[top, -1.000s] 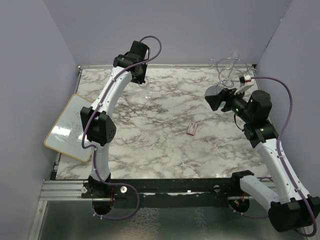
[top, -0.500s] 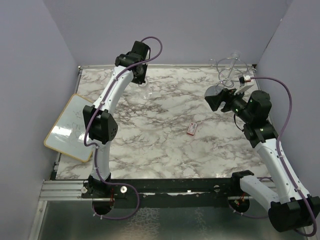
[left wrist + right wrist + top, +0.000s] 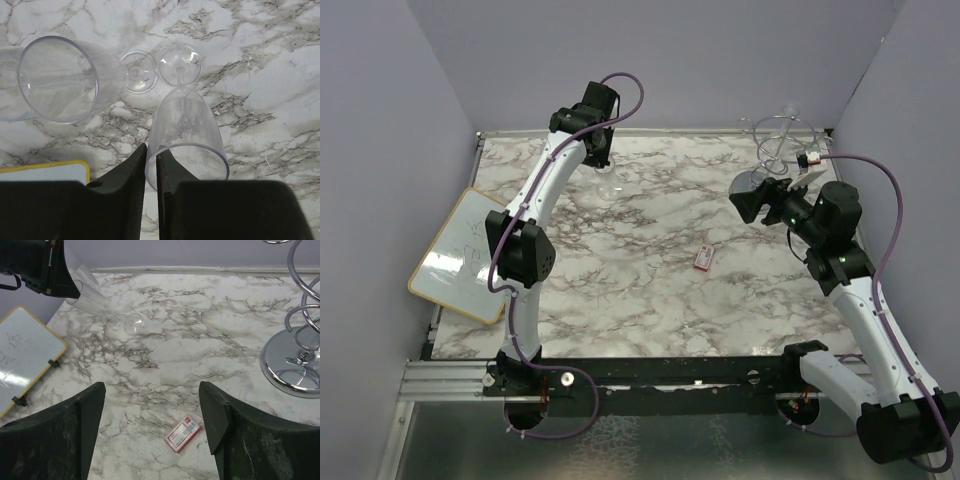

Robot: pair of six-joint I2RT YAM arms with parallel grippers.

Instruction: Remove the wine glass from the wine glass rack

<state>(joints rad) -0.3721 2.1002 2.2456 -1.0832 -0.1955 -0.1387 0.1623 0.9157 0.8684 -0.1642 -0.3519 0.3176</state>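
Marble worktop. Wine glass rack upright at far right. Right hand nearby, fingers wide apart, empty. Wine glass far left, off the rack: foot on worktop, long axis tilted, rim uppermost, wall pinched by left hand. Second glass just beside.

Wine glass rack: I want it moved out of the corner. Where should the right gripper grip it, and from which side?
Take the wine glass rack by its upright wire above the base, coming level from the table's middle with the open right gripper. The round base is a wide flat disc, probably too broad, and walls stand close behind.
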